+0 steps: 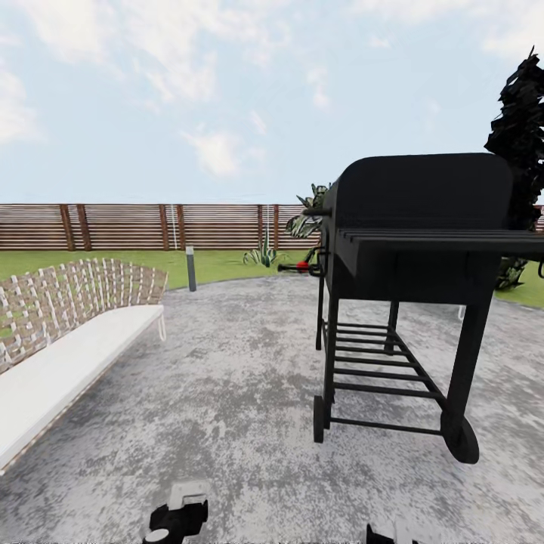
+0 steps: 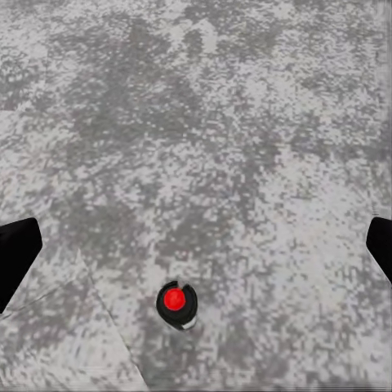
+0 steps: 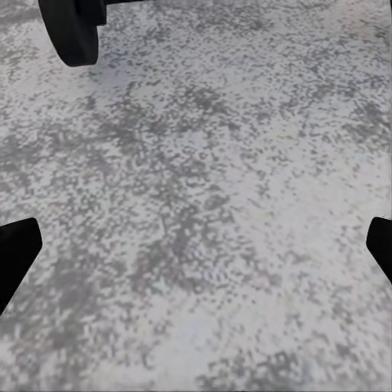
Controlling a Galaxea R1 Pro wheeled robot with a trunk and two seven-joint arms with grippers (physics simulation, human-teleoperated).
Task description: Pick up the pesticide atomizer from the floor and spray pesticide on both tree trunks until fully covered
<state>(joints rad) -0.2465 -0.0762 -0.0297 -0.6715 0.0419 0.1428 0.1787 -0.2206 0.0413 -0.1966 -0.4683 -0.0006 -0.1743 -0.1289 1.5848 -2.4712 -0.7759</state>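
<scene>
From the head, the scene is viewed forward and nearly level across the grey paved patch toward the wooden fence, with a black grill close on the right. From each wrist, the paving is viewed straight down from a short height. The paving is shared by all three views; a grill wheel is caught in the right wrist view.

black grill, mottled grey paving
</scene>
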